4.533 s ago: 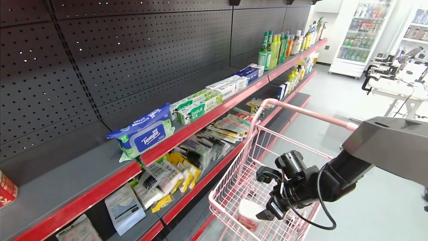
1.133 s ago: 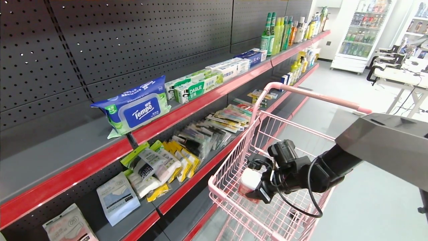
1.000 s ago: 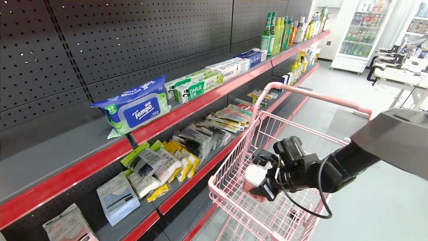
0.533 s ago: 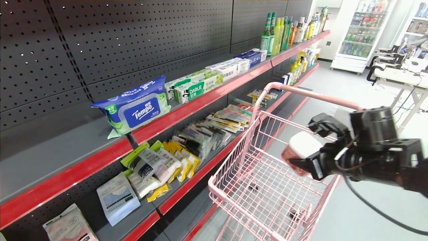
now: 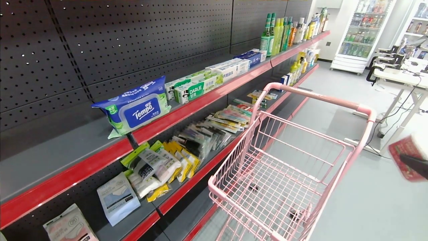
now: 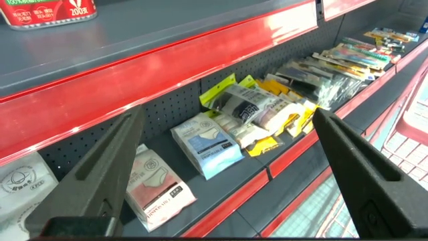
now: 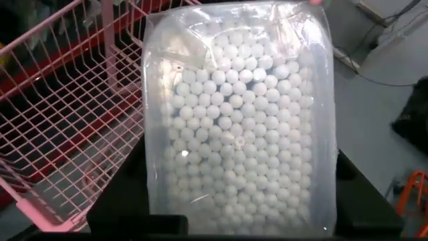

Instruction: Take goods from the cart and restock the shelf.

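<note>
My right gripper (image 5: 417, 160) is at the far right edge of the head view, to the right of the pink cart (image 5: 334, 101) and above the floor. It is shut on a red-labelled tub (image 5: 406, 155). In the right wrist view the tub (image 7: 237, 120) shows a clear face packed with white beads, held between the dark fingers (image 7: 124, 201). The cart basket (image 5: 230, 197) holds only small dark bits on its wire floor. My left gripper (image 6: 227, 120) is open with nothing in it, facing the lower shelf's packets (image 6: 207, 144).
The top grey shelf (image 5: 60, 150) has a bare stretch left of a blue wipes pack (image 5: 135, 108); toothpaste boxes (image 5: 197, 87) and bottles (image 5: 279, 31) follow. A red can (image 6: 50, 10) stands on that shelf. White tables (image 5: 401, 75) stand on the right.
My right arm has lifted the tub out of the cart and swung it up and off to the right edge of the head view. The cart and shelf goods have stayed put.
</note>
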Motion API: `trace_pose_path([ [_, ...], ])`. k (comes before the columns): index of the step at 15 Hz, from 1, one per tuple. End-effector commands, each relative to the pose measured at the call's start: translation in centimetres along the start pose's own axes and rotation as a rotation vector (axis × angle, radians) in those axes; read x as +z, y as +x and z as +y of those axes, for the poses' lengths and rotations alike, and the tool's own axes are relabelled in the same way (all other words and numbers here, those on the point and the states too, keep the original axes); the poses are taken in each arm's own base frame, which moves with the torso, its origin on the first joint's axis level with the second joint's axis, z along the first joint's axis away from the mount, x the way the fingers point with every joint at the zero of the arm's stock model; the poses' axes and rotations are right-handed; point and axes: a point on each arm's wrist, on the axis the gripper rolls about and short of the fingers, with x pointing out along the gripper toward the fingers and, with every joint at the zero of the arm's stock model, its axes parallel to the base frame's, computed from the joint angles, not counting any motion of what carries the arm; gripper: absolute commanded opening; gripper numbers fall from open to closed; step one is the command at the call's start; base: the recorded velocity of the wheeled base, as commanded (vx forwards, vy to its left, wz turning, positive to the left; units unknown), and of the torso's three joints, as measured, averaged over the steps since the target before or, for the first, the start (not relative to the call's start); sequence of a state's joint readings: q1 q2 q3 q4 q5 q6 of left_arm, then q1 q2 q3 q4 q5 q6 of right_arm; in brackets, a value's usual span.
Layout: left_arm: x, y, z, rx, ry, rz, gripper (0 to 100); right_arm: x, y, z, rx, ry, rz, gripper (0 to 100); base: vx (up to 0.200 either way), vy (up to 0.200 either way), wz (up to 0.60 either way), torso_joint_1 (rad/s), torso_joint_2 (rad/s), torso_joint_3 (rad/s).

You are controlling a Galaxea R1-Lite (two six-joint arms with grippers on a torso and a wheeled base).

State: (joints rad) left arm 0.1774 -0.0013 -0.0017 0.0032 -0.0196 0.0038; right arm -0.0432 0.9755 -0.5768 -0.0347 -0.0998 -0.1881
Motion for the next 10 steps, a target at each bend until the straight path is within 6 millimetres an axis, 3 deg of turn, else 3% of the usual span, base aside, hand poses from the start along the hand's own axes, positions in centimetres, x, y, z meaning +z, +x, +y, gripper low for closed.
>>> trace_pose_path([
  [1,0.0,0.0,0.0,0.000,0.001,0.001,100,-1.8,-2.8,-0.4,-0.065,0.023,-0.056,0,0.000,0.000,0.00,0.000,0.00,0.000],
  [4,0.0,0.0,0.0,0.000,0.001,0.001,100,-3.2,-4.5,-0.3,-0.089,0.031,-0.099,0,0.000,0.000,0.00,0.065,-0.17,-0.102],
  [10,0.0,0.0,0.0,0.000,0.001,0.001,100,-3.7,-4.4,-0.4,-0.107,0.037,-0.081,0,0.000,0.000,0.00,0.218,-0.52,-0.310],
])
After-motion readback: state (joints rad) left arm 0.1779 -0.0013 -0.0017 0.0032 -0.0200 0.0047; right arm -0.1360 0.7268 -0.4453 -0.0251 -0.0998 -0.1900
